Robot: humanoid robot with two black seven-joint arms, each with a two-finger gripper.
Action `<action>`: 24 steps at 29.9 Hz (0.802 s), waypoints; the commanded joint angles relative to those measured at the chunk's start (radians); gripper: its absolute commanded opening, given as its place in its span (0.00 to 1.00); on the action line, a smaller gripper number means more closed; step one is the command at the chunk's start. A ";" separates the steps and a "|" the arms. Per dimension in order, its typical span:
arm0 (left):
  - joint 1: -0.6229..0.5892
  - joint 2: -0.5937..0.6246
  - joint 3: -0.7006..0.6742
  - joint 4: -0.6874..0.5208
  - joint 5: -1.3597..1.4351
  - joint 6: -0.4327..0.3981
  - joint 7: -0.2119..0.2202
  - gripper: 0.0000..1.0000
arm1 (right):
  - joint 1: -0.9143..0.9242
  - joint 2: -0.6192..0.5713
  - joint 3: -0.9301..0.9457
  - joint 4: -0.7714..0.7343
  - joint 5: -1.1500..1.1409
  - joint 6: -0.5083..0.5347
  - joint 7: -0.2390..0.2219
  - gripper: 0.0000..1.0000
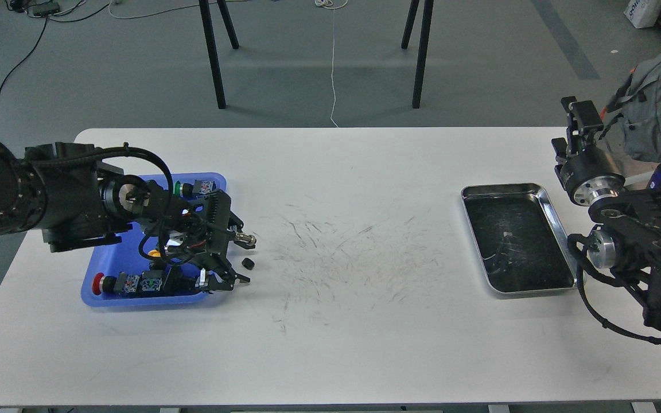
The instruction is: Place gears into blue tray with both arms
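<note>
The table (330, 344) is white, with a patch of thin dark scratch marks across its middle. At centre left sits a bright blue tray (135, 299); inside it a switch with a red cap (97, 283) lies at the lower left and one with a green cap (177, 187) near the top. Just right of the tray lies a small black gear (247, 263). At centre right the metal tray (554, 225) has a shiny silver rim and a dark, scuffed inside. Both arms are black with silver joint rings. The floor (479, 69) at the top of the frame is grey-green, crossed by black table legs (213, 57) and a thin white cable (333, 63)
</note>
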State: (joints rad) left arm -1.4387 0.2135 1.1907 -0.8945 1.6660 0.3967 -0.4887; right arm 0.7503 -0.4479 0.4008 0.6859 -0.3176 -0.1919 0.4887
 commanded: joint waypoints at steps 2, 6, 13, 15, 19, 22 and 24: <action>0.001 0.000 0.001 0.003 0.000 0.010 0.000 0.56 | 0.000 0.000 -0.002 -0.002 -0.002 -0.001 0.000 0.95; 0.004 0.000 0.000 0.012 0.000 0.010 0.000 0.54 | 0.000 0.006 -0.004 -0.002 -0.002 -0.001 0.000 0.95; 0.004 0.001 0.001 0.020 0.001 0.010 0.000 0.51 | -0.003 0.008 -0.008 -0.002 -0.005 -0.001 0.000 0.95; 0.009 0.001 0.000 0.026 -0.002 0.010 0.000 0.48 | -0.003 0.008 -0.008 -0.002 -0.005 -0.003 0.000 0.95; 0.007 -0.011 0.000 0.029 0.000 0.010 0.000 0.47 | -0.003 0.008 -0.010 -0.002 -0.006 -0.001 0.000 0.95; 0.004 -0.017 0.001 0.026 0.001 0.011 0.000 0.45 | -0.003 0.009 -0.010 -0.003 -0.006 -0.003 0.000 0.95; 0.004 -0.020 0.001 0.031 0.000 0.011 0.000 0.45 | -0.005 0.009 -0.011 -0.003 -0.009 -0.003 0.000 0.95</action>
State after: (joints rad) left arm -1.4306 0.1983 1.1905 -0.8652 1.6655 0.4075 -0.4887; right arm 0.7469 -0.4392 0.3910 0.6829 -0.3238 -0.1944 0.4887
